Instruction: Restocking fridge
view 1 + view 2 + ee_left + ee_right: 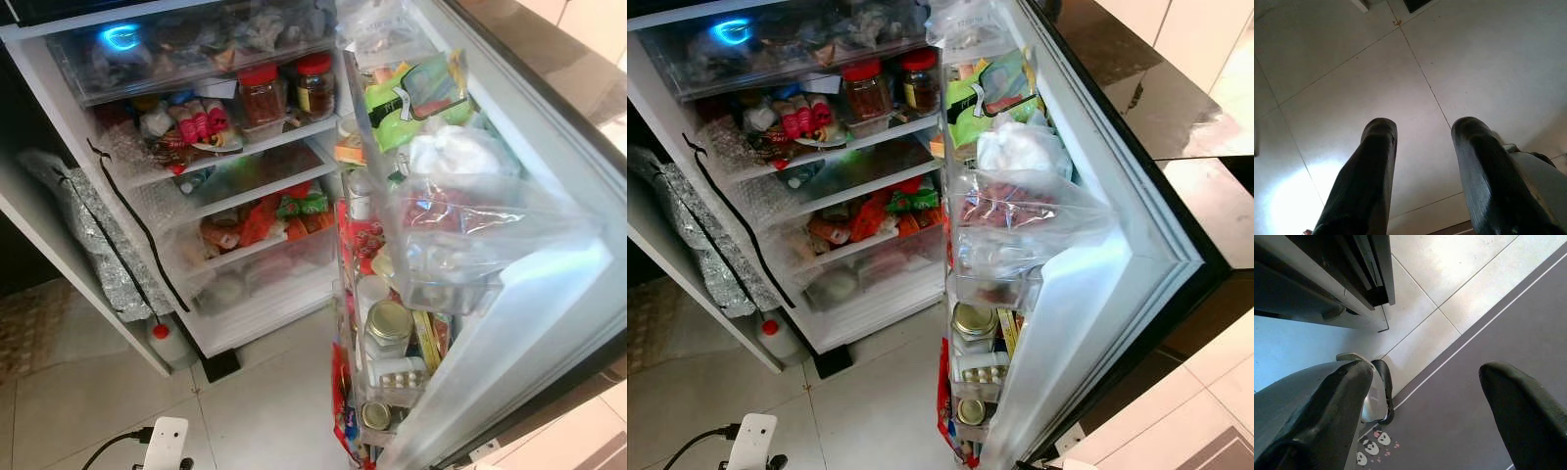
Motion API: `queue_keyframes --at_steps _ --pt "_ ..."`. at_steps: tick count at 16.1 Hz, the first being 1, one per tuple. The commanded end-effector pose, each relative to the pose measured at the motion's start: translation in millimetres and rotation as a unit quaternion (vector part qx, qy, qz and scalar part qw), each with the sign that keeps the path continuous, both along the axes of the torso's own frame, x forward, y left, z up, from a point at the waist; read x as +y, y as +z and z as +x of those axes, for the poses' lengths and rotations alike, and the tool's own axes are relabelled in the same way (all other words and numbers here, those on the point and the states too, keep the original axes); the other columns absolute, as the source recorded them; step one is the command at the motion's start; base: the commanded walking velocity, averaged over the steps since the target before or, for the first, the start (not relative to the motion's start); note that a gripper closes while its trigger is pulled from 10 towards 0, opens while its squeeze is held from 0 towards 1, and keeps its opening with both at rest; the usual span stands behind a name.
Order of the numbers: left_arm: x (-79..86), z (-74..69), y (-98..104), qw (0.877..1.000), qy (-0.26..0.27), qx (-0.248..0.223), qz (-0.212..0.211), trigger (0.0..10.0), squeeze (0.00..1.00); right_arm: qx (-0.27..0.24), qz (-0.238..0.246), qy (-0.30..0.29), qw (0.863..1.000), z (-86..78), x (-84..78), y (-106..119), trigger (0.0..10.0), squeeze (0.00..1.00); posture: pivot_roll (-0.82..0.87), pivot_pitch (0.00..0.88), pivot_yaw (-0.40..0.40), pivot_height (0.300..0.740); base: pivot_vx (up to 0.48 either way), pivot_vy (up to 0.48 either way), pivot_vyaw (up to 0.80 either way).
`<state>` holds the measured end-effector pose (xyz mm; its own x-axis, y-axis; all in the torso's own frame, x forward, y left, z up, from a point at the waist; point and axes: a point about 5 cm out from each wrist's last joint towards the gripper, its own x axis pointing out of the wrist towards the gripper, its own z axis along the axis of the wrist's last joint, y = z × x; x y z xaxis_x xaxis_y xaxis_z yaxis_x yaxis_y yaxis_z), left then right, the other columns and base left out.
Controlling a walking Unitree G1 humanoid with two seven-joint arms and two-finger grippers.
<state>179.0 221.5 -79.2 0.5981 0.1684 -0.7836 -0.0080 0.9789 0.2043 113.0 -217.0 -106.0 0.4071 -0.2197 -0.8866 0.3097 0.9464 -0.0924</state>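
The fridge (245,147) stands open in front of me, its glass shelves crowded with food. Two red-lidded jars (260,93) sit on an upper shelf, and orange and green packets (284,215) lie lower down. The open door (549,284) swings out to the right; its bins hold a green packet (411,98), clear bags (460,225) and a gold-lidded jar (389,323). My left gripper (1425,126) hangs open over pale floor tiles, holding nothing. My right gripper (1427,369) is also open and empty, above a dark mat (1488,333) near the bottom of the door.
A white bottle with a red cap (167,343) stands on the floor at the fridge's left corner. A foil-wrapped bundle (98,245) fills the gap to the left. A white device with a black cable (165,446) above the tiles is part of my left arm. A pale counter (1215,392) is to the right.
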Motion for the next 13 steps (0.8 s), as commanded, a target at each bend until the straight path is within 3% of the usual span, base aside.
queue_keyframes --at_steps 1,13 --pt "0.3 -5.7 -3.0 1.0 -0.003 0.014 0.002 10.0 0.0 -0.009 -0.001 -0.004 1.0 6.2 -2.4 2.3 10.0 0.0 -0.17 0.0 0.038 0.74 0.0 0.0 0.0" --pt "-3.7 -3.6 -2.6 1.0 -0.01 0.008 -0.002 10.0 0.0 -0.009 0.01 0.019 1.0 3.1 -2.4 1.5 10.0 0.0 -0.17 0.0 0.035 0.74 0.0 0.0 0.0"
